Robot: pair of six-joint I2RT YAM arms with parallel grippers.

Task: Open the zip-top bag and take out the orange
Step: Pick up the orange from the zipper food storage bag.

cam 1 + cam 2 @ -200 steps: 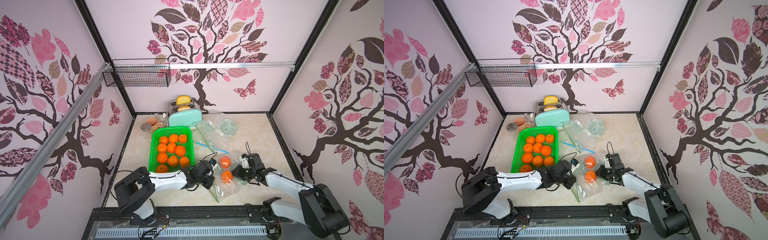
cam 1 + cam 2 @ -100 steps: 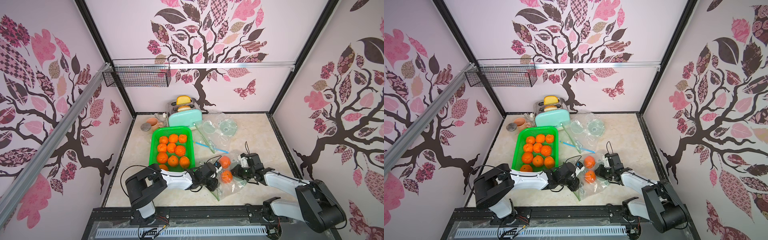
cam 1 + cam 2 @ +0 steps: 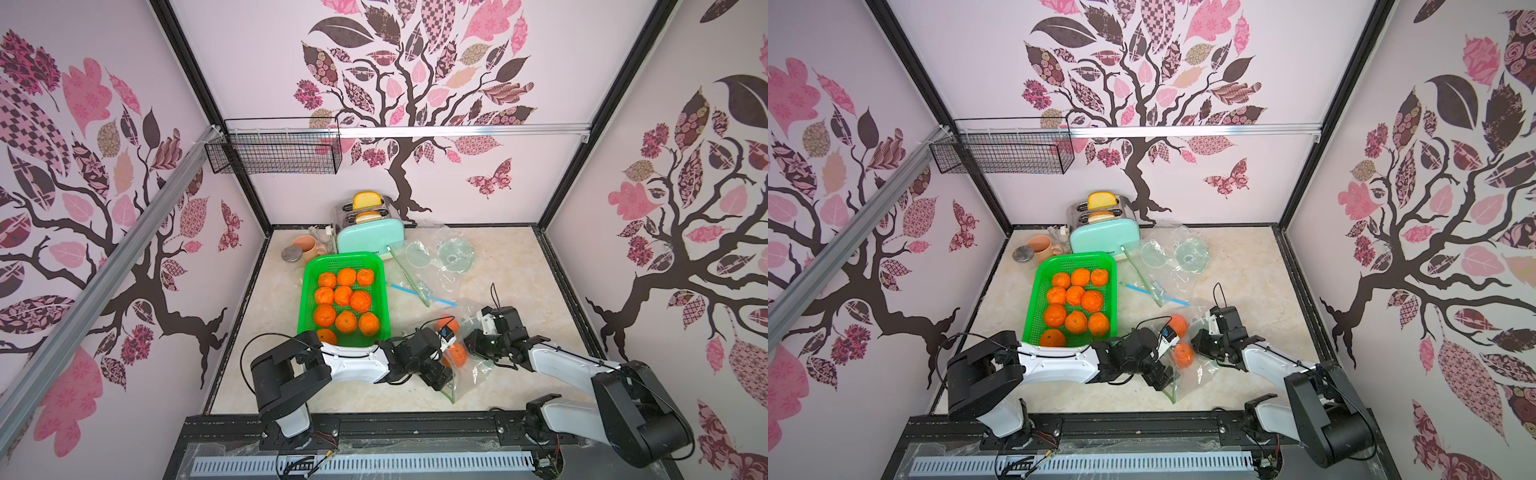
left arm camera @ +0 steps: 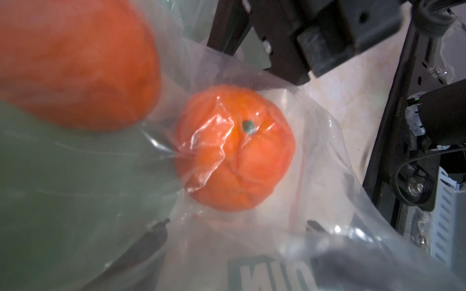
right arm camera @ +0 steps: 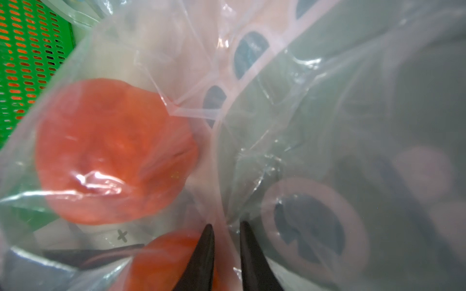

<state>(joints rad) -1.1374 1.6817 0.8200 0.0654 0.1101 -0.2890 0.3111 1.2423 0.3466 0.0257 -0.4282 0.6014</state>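
orange [image 4: 234,148] in bag [image 4: 320,181], just beyond left claw [image 4: 235,228]

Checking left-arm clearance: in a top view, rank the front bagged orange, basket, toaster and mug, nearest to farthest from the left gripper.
1. The front bagged orange, in the bag, right at the left gripper.
2. The basket, to the gripper's left.
3. The toaster, at the back wall.
4. The mug, in the back-left corner.
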